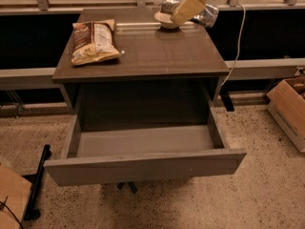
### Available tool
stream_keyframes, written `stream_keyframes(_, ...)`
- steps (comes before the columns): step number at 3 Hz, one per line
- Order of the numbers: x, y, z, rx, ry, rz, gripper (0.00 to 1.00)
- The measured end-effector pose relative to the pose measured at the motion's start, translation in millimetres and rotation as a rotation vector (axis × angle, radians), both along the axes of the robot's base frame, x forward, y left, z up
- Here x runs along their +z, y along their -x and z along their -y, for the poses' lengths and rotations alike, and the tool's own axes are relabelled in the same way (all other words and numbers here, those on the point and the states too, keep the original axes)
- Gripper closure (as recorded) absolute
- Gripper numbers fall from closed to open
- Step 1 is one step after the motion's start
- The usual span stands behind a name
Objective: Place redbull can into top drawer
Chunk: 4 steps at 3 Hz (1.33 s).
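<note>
At upper centre of frame, the gripper (pixel 185 9) is clamped on the redbull can (pixel 206 16), above the bowl (pixel 162 19). Risk: an early release would likely drop the can on the cabinet top (pixel 157 51), short of the open top drawer (pixel 143 141) below.

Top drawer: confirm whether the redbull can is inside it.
No: the gripper holds the redbull can up over the cabinet top's far edge, outside the open top drawer.
</note>
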<state>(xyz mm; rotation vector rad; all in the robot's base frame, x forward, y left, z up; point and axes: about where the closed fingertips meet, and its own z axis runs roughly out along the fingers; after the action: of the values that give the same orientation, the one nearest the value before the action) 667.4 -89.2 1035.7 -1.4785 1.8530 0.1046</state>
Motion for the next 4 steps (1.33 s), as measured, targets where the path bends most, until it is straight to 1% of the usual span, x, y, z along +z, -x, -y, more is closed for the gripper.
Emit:
stream_keyframes(1,19.8,21.4,-25.2,0.029,-0.021,0.058,1.00)
stream_keyframes(2,19.5,21.2,-25.8,0.030,-0.021,0.057,1.00)
stream_keyframes(3,-31.9,20.2,-48.3,0.075,-0.016,-0.065,1.00)
stream_keyframes(4,-78.3,30.3,-62.6,0.093,-0.020,-0.183,1.00)
